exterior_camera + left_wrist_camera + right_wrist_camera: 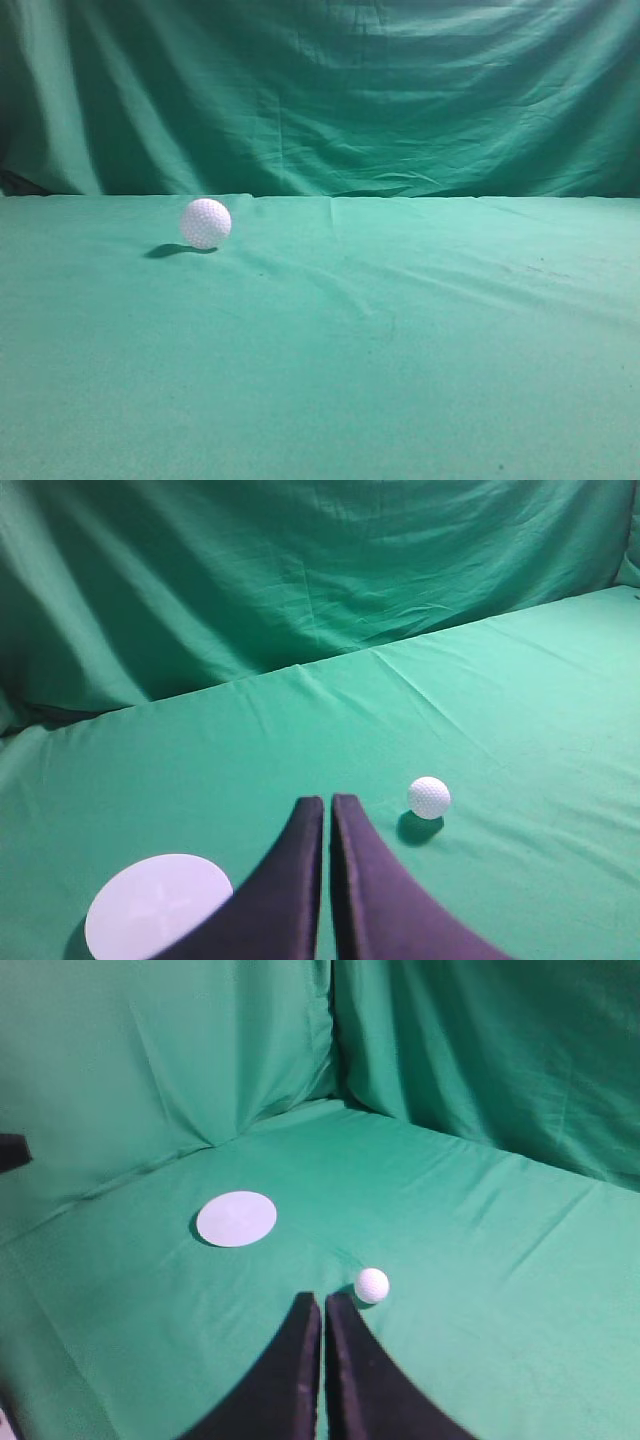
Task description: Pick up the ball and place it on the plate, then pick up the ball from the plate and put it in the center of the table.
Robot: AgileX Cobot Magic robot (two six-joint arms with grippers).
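The white dimpled ball (206,222) rests on the green table (400,350), left of centre in the exterior view. It also shows in the left wrist view (429,797) and the right wrist view (372,1285). A flat white round plate (158,905) lies on the cloth left of my left gripper; it also shows in the right wrist view (236,1218), far left of the ball. My left gripper (327,802) is shut and empty, left of the ball. My right gripper (322,1300) is shut and empty, just left of the ball. Neither gripper nor the plate shows in the exterior view.
A draped green backdrop curtain (320,90) hangs behind the table and meets it along the back edge. It wraps round a corner in the right wrist view (330,1030). A small dark object (12,1150) sits at the left edge there.
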